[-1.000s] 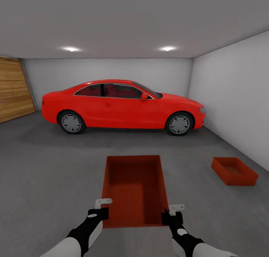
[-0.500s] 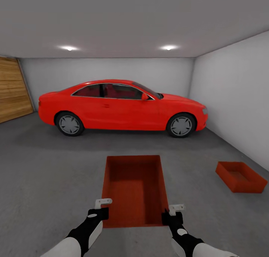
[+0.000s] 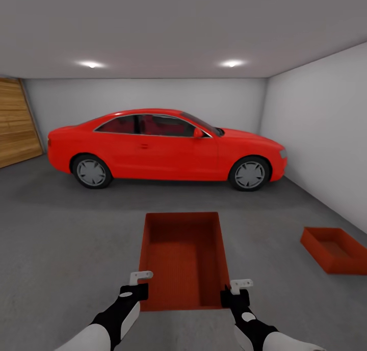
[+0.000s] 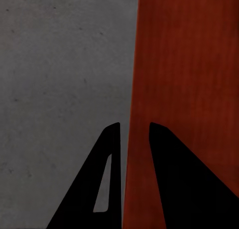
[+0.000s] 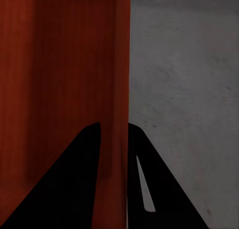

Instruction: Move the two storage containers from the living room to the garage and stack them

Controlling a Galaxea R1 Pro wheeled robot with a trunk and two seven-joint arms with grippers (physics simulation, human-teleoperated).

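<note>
Orange-red and open-topped, the nearer storage container [image 3: 183, 259] is carried in front of the robot above the dark grey concrete floor [image 3: 66, 249] of the garage, its ribbed inside bottom facing the head camera. The left end effector [image 3: 136, 286] grips the near left corner of this bin, and the right end effector [image 3: 235, 290] grips the near right corner. In the left wrist view the two dark fingers [image 4: 104, 184] straddle the thin red wall [image 4: 130, 139], one inside and one outside, clamped on it; the right wrist view shows the same pinch, dark fingers [image 5: 74, 189] on either side of the wall [image 5: 117, 139], with rough concrete beyond.

The second storage container [image 3: 334, 249] sits on the floor well off to the right, close to the pale grey side wall [image 3: 321, 137], upright and open.

Farther ahead a red car [image 3: 163, 147] stands side-on across the room, in front of the back wall. A wood-plank door [image 3: 15, 122] shows at the far left, and two ceiling lights [image 3: 92, 64] glow above.
</note>
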